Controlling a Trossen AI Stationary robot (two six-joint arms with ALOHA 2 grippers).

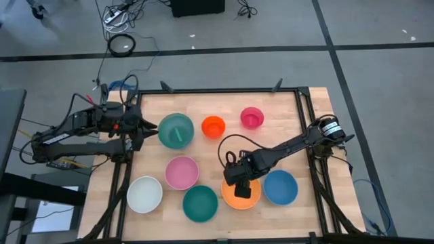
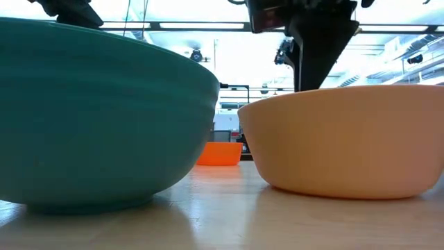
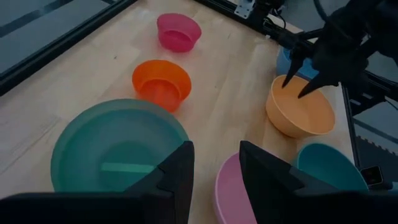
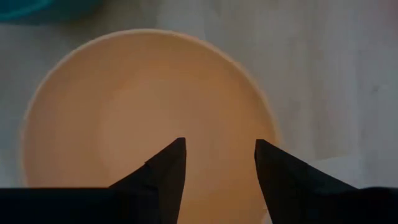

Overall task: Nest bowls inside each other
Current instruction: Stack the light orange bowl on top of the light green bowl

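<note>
From above, the right end effector [image 1: 242, 189] hangs over the orange bowl [image 1: 234, 198] at the surface's [image 1: 285, 129] near edge. Its wrist view shows spread fingers, nothing held. The left end effector [image 3: 214, 163], parted and empty, sits beside the grey-green bowl [image 3: 118, 146].

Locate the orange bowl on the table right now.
In the high view the orange bowl sits near the table's front edge, right of centre, between the teal bowl and the blue bowl, directly beneath the open right end effector.
</note>
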